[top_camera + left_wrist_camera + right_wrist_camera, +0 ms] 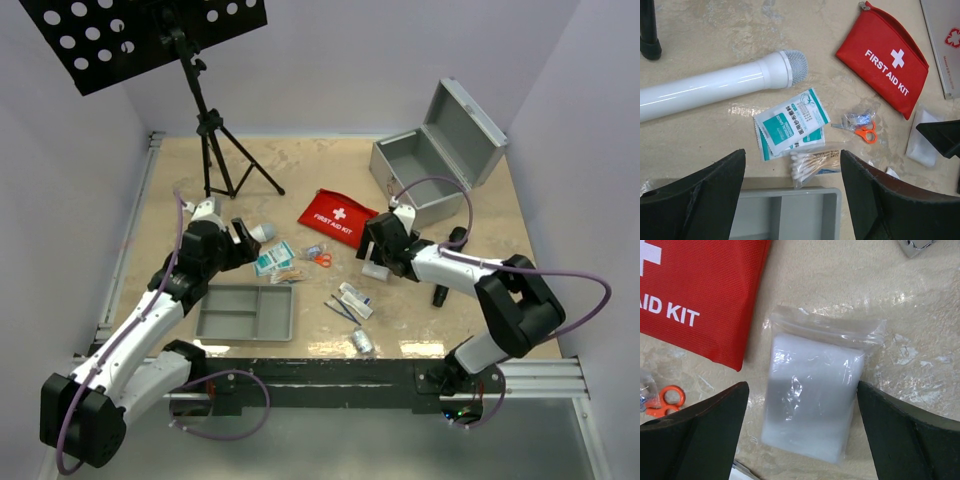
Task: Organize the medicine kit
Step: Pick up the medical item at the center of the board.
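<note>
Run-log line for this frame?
left gripper: open, over cotton swabs | right gripper: open, over clear bag | metal case: lid open | held: nothing

Straight down onto a beige tabletop. Centre: clear zip-top bag lying flat, holding something white, possibly folded gauze. Upper left, just beside it: red pouch lettered "AID KIT". Far left edge: small orange scissors. Bottom corners: black fingers of the right gripper, spread wide either side of the bag
</note>
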Tool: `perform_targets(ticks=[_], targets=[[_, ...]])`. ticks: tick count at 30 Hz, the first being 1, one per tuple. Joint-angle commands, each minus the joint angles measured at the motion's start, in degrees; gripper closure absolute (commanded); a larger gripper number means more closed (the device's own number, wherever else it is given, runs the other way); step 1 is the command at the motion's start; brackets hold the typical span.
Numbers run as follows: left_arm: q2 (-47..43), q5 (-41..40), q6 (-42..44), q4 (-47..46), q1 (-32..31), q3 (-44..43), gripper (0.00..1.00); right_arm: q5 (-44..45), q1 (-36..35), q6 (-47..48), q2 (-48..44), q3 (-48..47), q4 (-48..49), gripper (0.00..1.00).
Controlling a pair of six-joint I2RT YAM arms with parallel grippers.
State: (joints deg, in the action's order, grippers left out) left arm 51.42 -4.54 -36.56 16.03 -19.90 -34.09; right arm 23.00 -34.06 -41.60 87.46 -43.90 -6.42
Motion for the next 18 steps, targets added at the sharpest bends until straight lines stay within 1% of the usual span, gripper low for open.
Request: perform_targets(ticks=[1, 4, 10, 12, 14, 18], targets=[[-0.7, -2.0, -1.3, 0.4, 0.0, -1.2, 0.19, -0.1, 0.1, -1.5, 1.6, -0.2, -0.2, 0.09], [-1.3, -2.0, -1.5, 0.2, 0.0, -1.2, 0.19, 0.5, 0.1, -1.8, 2.8, -0.9, -1.6, 0.11], [-1.4, -1.4, -1.8, -0.8, 0.0, -0.4, 0.20, 1.6, 0.1, -1.6, 3.8, -2.2, -3.2, 0.23], [-1.5, -1.5, -1.8, -1.1, 0.0, 0.0, 0.20, 1.8, 0.1, -1.8, 2.4, -2.2, -3.3, 0.32], [-1.4, -1.5, -1.7, -0.8, 0.0, -0.1, 0.20, 2.0, -0.4, -1.8, 0.3, -2.6, -4.0, 0.39], [-2.1, -2.1, -1.6, -0.4, 0.0, -1.1, 0.20, 4.1, -3.0, -1.9, -3.9, -5.3, -8.2, 0.40]])
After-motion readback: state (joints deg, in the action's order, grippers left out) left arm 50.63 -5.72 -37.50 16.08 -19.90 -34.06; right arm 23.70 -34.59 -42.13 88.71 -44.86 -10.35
